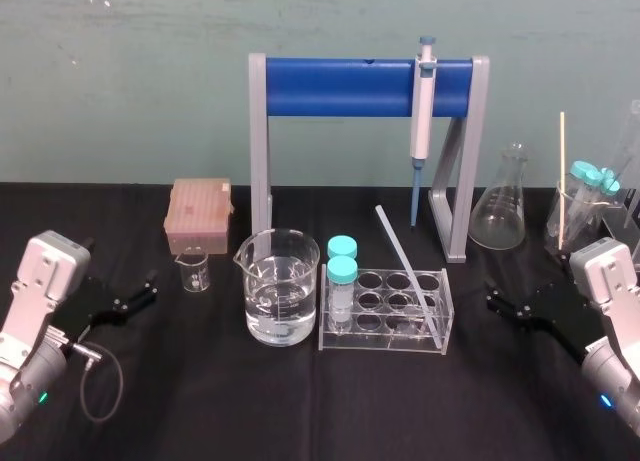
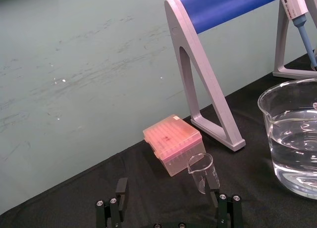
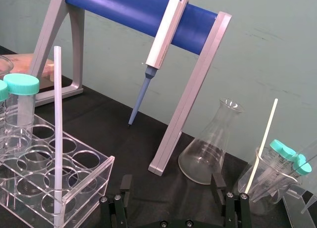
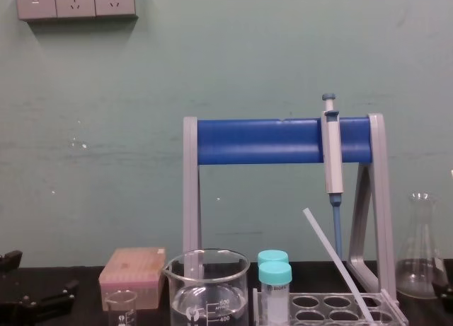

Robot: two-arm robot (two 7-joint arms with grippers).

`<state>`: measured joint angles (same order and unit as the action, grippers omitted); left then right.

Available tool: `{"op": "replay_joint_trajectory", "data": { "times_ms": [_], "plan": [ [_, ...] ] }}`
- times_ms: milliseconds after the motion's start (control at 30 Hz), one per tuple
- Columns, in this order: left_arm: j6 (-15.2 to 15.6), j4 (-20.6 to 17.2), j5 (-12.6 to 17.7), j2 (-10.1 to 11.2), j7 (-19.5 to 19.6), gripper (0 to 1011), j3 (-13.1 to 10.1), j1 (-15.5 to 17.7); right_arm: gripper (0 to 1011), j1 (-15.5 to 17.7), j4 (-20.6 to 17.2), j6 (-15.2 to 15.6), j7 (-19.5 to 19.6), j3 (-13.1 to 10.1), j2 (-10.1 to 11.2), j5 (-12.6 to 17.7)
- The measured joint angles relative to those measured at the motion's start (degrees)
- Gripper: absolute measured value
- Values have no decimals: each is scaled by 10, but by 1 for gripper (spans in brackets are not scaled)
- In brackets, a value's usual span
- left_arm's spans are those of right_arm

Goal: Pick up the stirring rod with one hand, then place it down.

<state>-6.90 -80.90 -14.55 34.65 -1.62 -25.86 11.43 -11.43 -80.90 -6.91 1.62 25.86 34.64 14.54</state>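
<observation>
— Where is the stirring rod (image 1: 407, 271)?

— It stands slanted in the clear tube rack (image 1: 383, 345) at the middle of the bench (image 1: 300, 411). Its lower end sits in the front well at the rack's right end, and its upper end leans back and to the left, toward the blue-barred stand (image 1: 340, 86). Nothing is gripping it.

— And the right gripper (image 1: 495, 298)?

— It is low over the bench, to the right of the rack, pointing past it toward the back. Its fingers (image 3: 126, 184) are spread with nothing between them. The rod's foot is the part nearest them, a clear gap away. From the right wrist the rod (image 3: 58, 129) stands off to one side of the fingers, not between them.

— The left gripper (image 1: 148, 288)?

— It is at the bench's left side, its fingers (image 2: 121, 187) also spread and empty. A small beaker (image 1: 194, 271), a large beaker of water (image 1: 280, 301) and two teal-capped tubes (image 1: 342, 271) in the rack's left end lie between it and the rod, so it is well apart.

— What else is nearby?

— A grey-and-blue pipette (image 1: 424, 111) hangs on the stand behind the rack. A pink tip box (image 1: 200, 213) sits back left, and a conical flask (image 1: 500, 213) back right.
</observation>
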Motion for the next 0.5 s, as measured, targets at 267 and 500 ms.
{"op": "replay_joint_trajectory", "data": {
  "times_ms": [267,500],
  "plan": [
    [0,0,0,0,0,1000,0,0,1003,0,0,0,0,0,0,0],
    [0,0,0,0,0,1000,0,0,1003,0,0,0,0,0,0,0]
  ]
}}
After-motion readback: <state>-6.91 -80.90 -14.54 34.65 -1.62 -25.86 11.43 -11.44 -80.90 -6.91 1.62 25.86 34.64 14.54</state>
